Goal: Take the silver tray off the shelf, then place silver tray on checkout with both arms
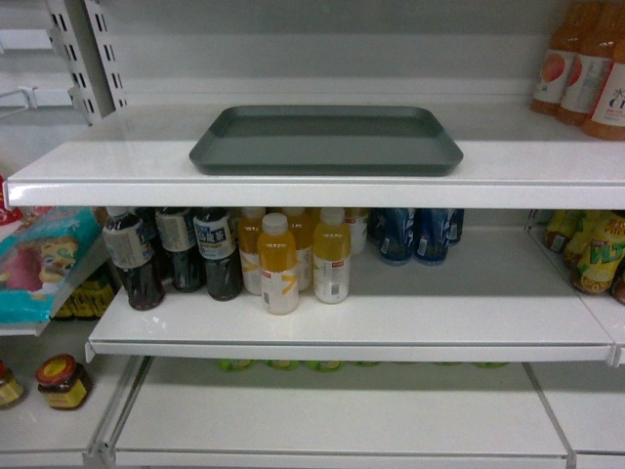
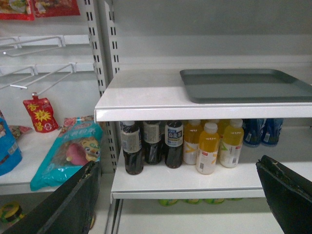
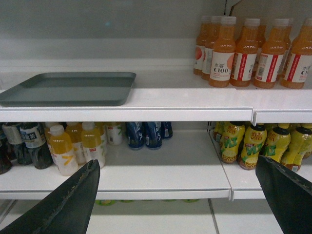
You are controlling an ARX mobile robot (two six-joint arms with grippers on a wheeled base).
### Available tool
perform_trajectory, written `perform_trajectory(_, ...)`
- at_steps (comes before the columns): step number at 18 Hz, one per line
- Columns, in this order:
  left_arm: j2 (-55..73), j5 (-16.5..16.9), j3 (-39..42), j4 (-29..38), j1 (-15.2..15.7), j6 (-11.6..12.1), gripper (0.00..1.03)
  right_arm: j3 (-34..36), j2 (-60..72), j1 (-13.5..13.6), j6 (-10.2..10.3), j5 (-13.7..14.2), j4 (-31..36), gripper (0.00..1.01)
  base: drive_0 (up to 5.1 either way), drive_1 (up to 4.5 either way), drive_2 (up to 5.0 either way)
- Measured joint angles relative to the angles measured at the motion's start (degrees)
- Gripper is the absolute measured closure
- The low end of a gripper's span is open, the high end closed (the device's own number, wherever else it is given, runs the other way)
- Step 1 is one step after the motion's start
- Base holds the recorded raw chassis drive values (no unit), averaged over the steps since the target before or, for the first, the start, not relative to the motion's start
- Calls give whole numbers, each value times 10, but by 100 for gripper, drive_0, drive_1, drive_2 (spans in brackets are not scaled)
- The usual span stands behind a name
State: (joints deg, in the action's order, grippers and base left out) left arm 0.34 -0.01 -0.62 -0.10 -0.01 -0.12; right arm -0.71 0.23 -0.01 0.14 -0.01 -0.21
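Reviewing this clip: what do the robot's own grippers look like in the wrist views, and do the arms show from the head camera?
Only fingers show. The left gripper has two flat, matte black fingers tapering upward, with worn, rough edges. The right gripper looks the same: broad black blades with a finely serrated inner edge. No cables, markings or colours are visible. The head view shows no arm at all.

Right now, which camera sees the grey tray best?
The head view: the whole tray lies centred on the shelf. The left wrist view cuts off its right end; the right wrist view cuts off its left end.
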Motion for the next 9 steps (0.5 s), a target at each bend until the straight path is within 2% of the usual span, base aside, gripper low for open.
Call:
perform_trajectory(7,0,0,0,-1,0,0,5,0,0,0,0,0,0,3,0,0,0)
perform_trajectory(9,0,0,0,-1,0,0,5,0,0,0,0,0,0,3,1,435,-432)
